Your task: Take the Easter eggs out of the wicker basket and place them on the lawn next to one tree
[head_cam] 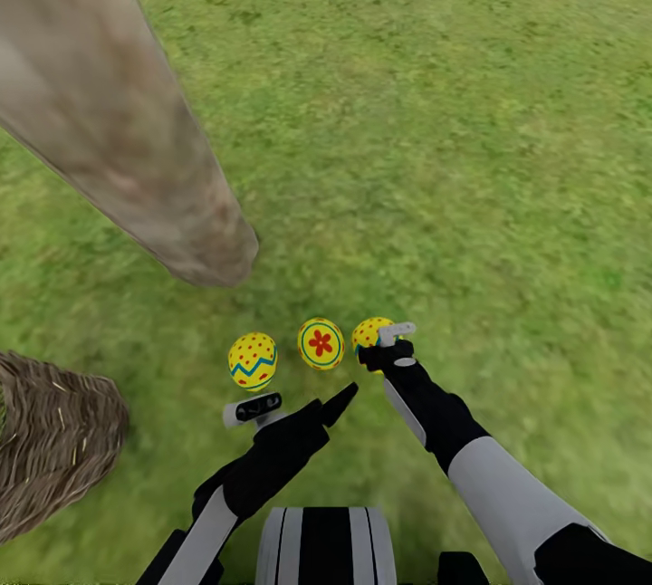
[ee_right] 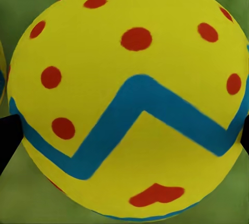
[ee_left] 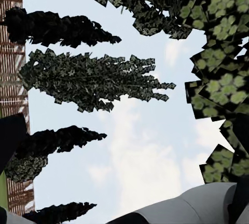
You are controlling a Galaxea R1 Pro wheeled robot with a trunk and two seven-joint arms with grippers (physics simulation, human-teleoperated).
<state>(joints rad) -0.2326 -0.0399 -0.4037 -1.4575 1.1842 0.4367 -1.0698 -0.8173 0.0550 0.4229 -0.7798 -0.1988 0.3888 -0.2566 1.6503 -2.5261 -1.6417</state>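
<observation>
Three Easter eggs [head_cam: 321, 343] sit in a row on the lawn [head_cam: 471, 159] just in front of the tree [head_cam: 136, 141] trunk base, wicker basket [head_cam: 50, 440] off to the left. Right end effector [head_cam: 385, 345] is at the rightmost egg [ee_right: 129, 99], dark fingertips [ee_right: 8, 141] on both flanks, apparently touching, so it looks clamped on it. Left end effector [head_cam: 299, 408] hangs just short of the left egg [head_cam: 253, 360], carrying nothing; can't tell its jaw state.

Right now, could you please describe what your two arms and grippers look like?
Both arms have pale grey forearm shells ending in matte black wrists. The left gripper has a pointed black finger and a small grey-and-black block at its side. The right gripper is black with black fingers and a light grey mount. No cables or markings show.
</observation>
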